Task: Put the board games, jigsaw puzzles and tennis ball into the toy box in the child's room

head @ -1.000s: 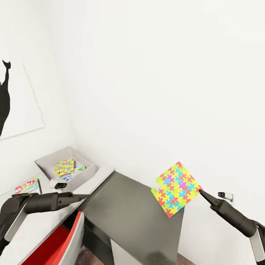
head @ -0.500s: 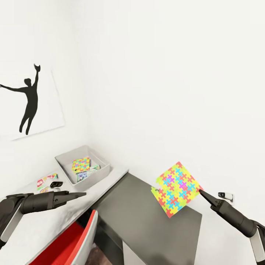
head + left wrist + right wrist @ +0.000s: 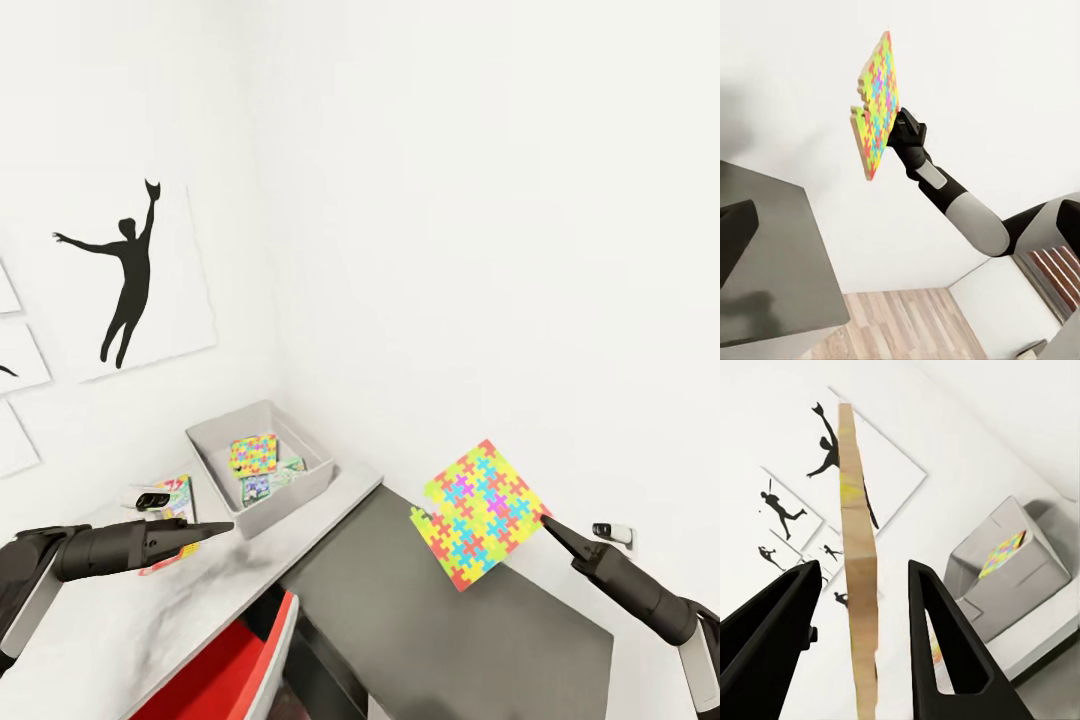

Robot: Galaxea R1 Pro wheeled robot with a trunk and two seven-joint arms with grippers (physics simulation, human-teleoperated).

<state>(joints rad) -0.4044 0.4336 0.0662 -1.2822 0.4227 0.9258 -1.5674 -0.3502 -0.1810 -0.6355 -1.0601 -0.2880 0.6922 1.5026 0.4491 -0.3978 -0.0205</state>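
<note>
Even, bright, sourceless light floods my views, washing the white walls nearly flat. Shadows stay soft: a faint smudge on the dark cabinet top [image 3: 765, 300] (no glare there). Edges render crisp, though my right wrist view stretches perspective.

Two jigsaw puzzles: held puzzle [image 3: 478, 514], puzzle in box [image 3: 253, 455]. One toy box [image 3: 222, 483]. Two grippers: left gripper [image 3: 222, 527], right gripper [image 3: 545, 521].

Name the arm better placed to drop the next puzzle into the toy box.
Right. The right gripper already holds the jigsaw puzzle in the air; the left gripper holds nothing, though it is nearer the toy box.
</note>
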